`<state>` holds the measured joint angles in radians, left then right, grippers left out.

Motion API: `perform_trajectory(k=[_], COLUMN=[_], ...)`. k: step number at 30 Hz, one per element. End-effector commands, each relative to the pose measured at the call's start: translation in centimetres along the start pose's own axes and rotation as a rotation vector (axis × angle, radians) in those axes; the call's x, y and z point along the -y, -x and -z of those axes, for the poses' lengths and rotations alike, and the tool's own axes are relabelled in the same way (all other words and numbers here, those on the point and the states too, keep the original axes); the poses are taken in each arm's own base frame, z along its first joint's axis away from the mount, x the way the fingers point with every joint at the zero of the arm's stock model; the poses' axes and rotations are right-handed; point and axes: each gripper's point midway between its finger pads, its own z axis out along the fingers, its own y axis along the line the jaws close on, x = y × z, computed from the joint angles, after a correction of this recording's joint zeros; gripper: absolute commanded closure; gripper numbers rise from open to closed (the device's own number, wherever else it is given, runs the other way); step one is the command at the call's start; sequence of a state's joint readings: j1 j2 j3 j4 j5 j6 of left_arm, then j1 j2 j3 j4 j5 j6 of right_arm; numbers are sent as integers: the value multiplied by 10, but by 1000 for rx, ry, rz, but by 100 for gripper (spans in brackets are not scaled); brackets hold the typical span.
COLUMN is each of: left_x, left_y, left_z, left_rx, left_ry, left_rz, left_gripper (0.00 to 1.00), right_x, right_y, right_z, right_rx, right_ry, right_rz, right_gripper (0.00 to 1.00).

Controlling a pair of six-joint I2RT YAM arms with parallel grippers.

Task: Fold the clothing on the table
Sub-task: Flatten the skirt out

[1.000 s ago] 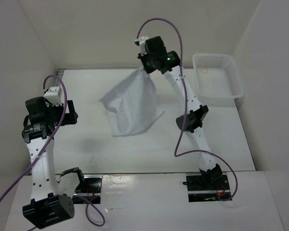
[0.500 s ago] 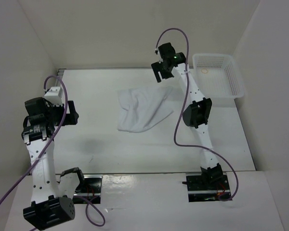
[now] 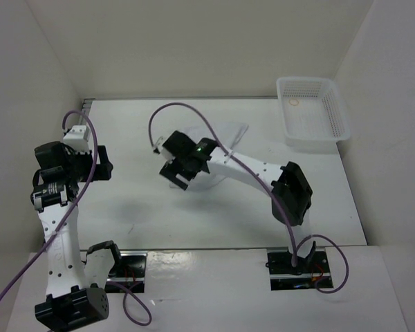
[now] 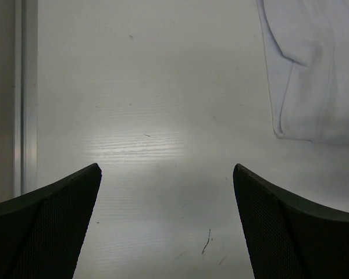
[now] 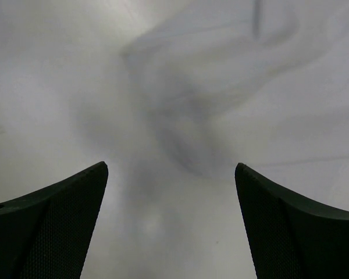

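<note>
The clothing (image 3: 229, 133) lies crumpled mid-table (image 3: 138, 200), largely masked by the right arm. The right gripper (image 3: 174, 173) hangs over its near-left part, jaws apart. The left gripper (image 3: 102, 163), jaws apart, stands well left. 1 mesh basket (image 3: 335, 114) sits far-right.

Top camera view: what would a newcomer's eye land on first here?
The black right gripper stands out, stretched across mid-table with jaws open over the crumpled white clothing. A white mesh basket sits at the far right corner of the table, and the left gripper hangs open near the left edge.
</note>
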<state>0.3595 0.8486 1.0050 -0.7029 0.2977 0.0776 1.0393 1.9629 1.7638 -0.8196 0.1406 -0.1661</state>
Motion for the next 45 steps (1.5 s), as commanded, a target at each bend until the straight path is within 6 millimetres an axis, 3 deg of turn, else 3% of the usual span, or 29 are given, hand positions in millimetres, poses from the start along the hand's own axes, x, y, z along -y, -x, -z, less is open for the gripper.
perform_trajectory(k=[1, 6, 14, 22, 26, 28, 29, 31, 34, 39, 43, 45], left_x=[3, 5, 5, 5, 5, 7, 7, 7, 7, 7, 7, 6], left_y=[3, 4, 3, 4, 4, 5, 5, 5, 5, 5, 5, 4], left_z=[-1, 1, -1, 1, 1, 1, 1, 1, 1, 1, 1, -1], left_rx=[18, 29, 21, 29, 29, 31, 31, 31, 31, 31, 31, 23], left_ry=[-25, -34, -36, -34, -34, -45, -45, -45, -45, -45, -45, -46], left_rz=[-16, -20, -17, -29, -29, -30, -30, -30, -30, -30, -30, -26], left_gripper=[0, 0, 0, 0, 0, 0, 0, 0, 0, 0, 0, 0], right_x=[76, 48, 36, 38, 50, 53, 53, 50, 33, -29, -75, -86], right_y=[-16, -37, -63, -82, -88, -94, -92, -96, -99, -105, -130, -139], right_z=[-7, -34, -71, -100, -107, -109, -108, -107, -100, -76, -57, -50], right_rx=[31, -4, -94, -146, -164, -186, -181, -198, -225, -283, -349, -357], right_ry=[-116, -115, -100, -123, -128, -116, -98, -76, 20, 252, 395, 422], right_rz=[-143, -36, 17, 77, 61, 53, 43, 44, 32, 101, 225, 269], right_gripper=[7, 7, 10, 12, 28, 61, 85, 97, 100, 100, 100, 100])
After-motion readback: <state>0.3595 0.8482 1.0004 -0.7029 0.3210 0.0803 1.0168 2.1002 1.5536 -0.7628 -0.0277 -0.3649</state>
